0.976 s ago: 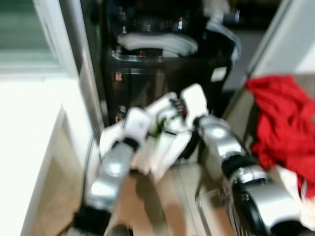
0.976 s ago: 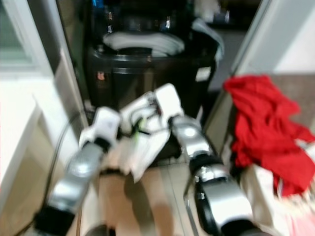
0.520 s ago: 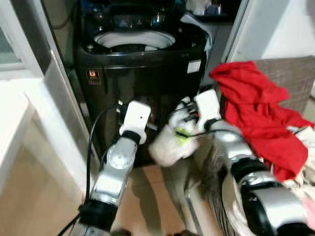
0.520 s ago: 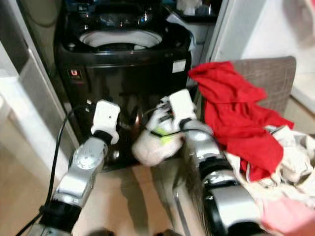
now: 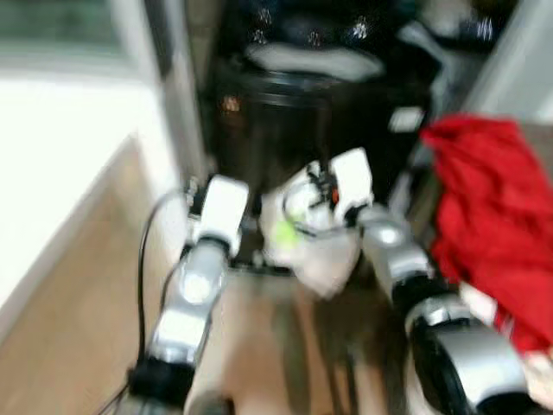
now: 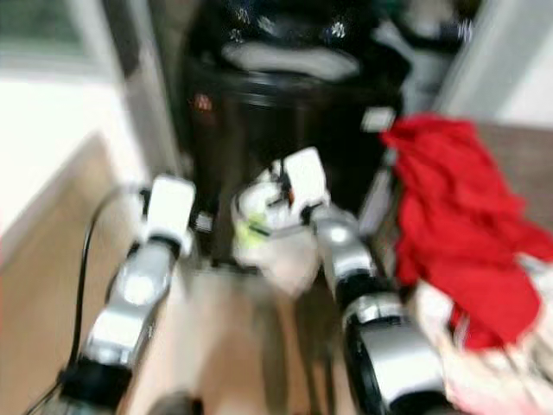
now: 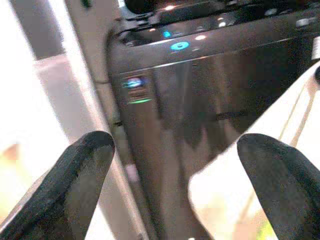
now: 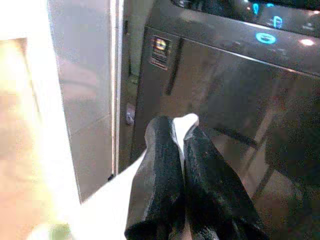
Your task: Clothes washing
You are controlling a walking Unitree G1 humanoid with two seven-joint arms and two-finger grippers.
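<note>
White garment [image 5: 315,246], bunched, hanging.

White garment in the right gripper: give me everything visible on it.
The white garment is soft, pale cloth, bunched and hanging limp in front of the black washing machine, clear of the floor. A small yellow-green patch shows on it; blur hides what that is. The right gripper is shut on it, with a tip of white cloth poking out between the fingertips. The left gripper is open beside it, a fold of the cloth lying near one finger.
</note>
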